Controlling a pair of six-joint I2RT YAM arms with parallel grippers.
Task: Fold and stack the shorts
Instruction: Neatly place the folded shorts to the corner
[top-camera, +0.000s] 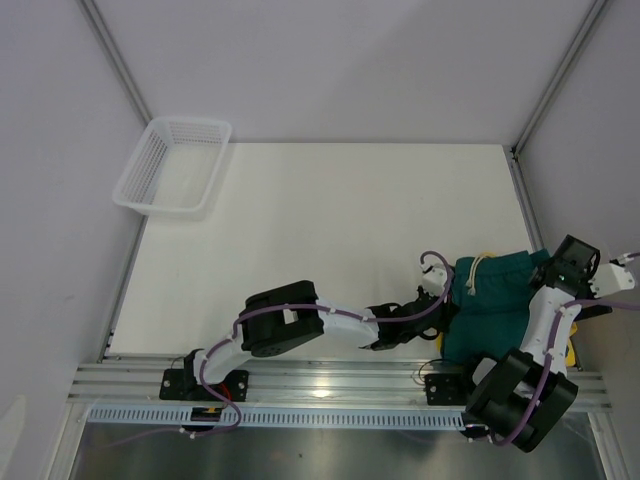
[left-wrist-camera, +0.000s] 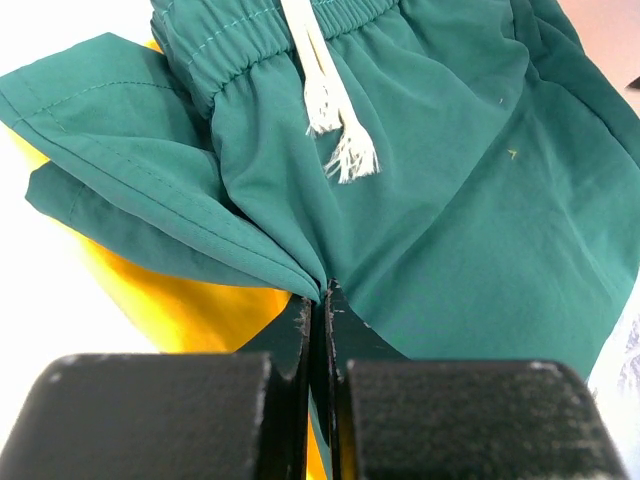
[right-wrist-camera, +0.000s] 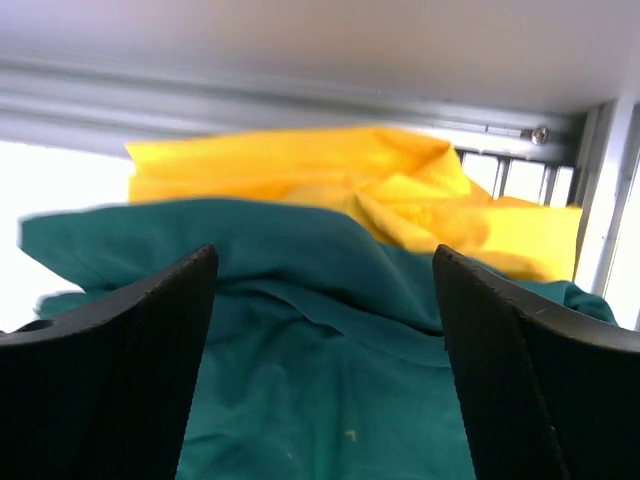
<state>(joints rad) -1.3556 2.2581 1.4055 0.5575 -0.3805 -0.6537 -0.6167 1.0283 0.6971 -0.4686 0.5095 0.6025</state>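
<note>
The dark teal-green shorts (top-camera: 495, 300) lie mostly flat at the table's near right, on top of the yellow shorts (top-camera: 570, 352), which peek out underneath. My left gripper (left-wrist-camera: 322, 295) is shut on a folded edge of the teal shorts (left-wrist-camera: 430, 220), with yellow fabric (left-wrist-camera: 190, 300) under it and the pale drawstring (left-wrist-camera: 325, 100) just beyond. My right gripper (right-wrist-camera: 325, 270) is open, its fingers (right-wrist-camera: 140, 340) standing wide apart over the teal cloth (right-wrist-camera: 320, 390) with nothing pinched. The yellow shorts (right-wrist-camera: 330, 170) bunch up behind that.
A white mesh basket (top-camera: 172, 165) sits at the far left corner of the table (top-camera: 330, 230). The aluminium rail (top-camera: 330, 385) runs along the near edge close in front of the shorts. The right frame post (top-camera: 525, 200) stands near the right arm's wrist (top-camera: 575, 265).
</note>
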